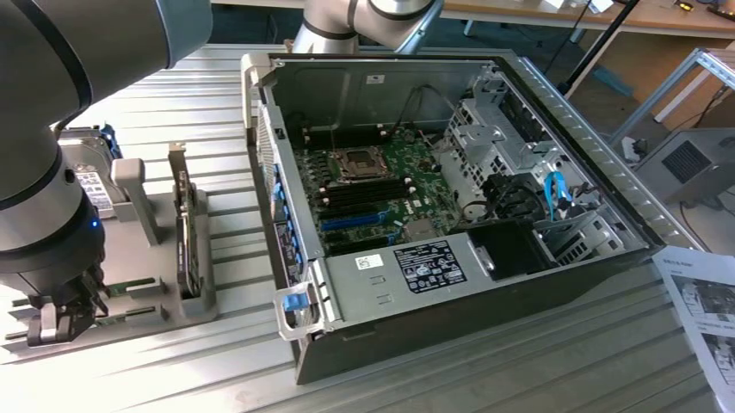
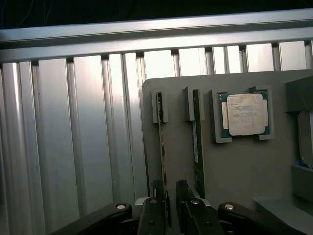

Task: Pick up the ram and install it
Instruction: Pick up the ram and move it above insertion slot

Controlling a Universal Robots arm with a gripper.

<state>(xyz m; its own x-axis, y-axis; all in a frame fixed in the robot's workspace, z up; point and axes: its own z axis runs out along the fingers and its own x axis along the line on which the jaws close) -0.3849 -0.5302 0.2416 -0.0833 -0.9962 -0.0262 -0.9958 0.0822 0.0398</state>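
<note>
On a ribbed metal table [image 1: 517,344], toward the exterior view's left, a thick grey robot arm [image 1: 46,129], bent down over the parts. In the middle, an open computer case [image 1: 379,82], lid off, with a green motherboard [image 1: 379,181] bare inside and black memory slots beside the processor socket. On the exterior view's left of the case, a flat grey tray [image 1: 150,318] with upright holders, and a dark card [image 1: 184,232] standing on edge in one of them.

Low over the tray's near end, the gripper [image 1: 60,325]. Seen from the wrist, gripper [image 2: 170,193] narrowly parted and set astride the ram [image 2: 162,147]. A dark gap on one side of the stick, so apparently not pinched, though hard to judge from this angle.

The ram: long, very thin, green-edged, with small dark chips along its face. Standing on its long edge in the outermost slot, close to the tray's border [image 2: 234,166] with the bare table [image 2: 73,147], far end held in a small grey bracket. Just beside it and parallel, in the next slot, a second green stick [image 2: 197,142] with a pale label. Past that, lying flat in its own square recess, a silver-topped processor [image 2: 243,113].
</note>
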